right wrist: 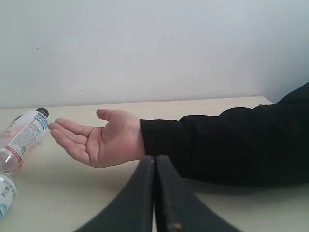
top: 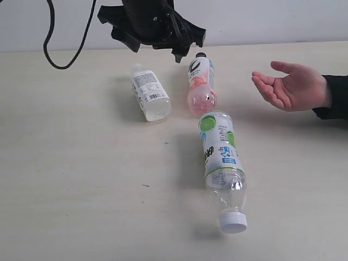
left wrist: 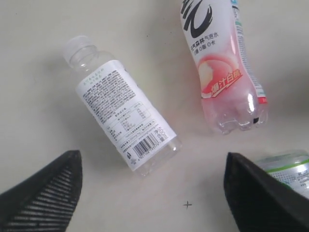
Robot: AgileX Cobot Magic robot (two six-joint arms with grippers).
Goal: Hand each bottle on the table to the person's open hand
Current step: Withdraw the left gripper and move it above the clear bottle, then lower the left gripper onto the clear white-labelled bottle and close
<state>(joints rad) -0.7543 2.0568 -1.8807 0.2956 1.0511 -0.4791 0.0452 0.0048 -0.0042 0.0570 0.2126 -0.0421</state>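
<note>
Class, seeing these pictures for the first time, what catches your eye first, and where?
In the exterior view three things lie on their sides on the table: a pink bottle, a white-labelled bottle to its left and a green-and-white bottle nearer the camera. An open hand waits palm up at the right, while the left claw hangs open above the first two.

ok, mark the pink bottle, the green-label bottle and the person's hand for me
pink bottle (left wrist: 219, 72): left wrist view, on its peach label, mid-body.
green-label bottle (top: 220, 155): exterior view, on the label, mid-body.
person's hand (top: 296, 87): exterior view, on the open palm.
</note>
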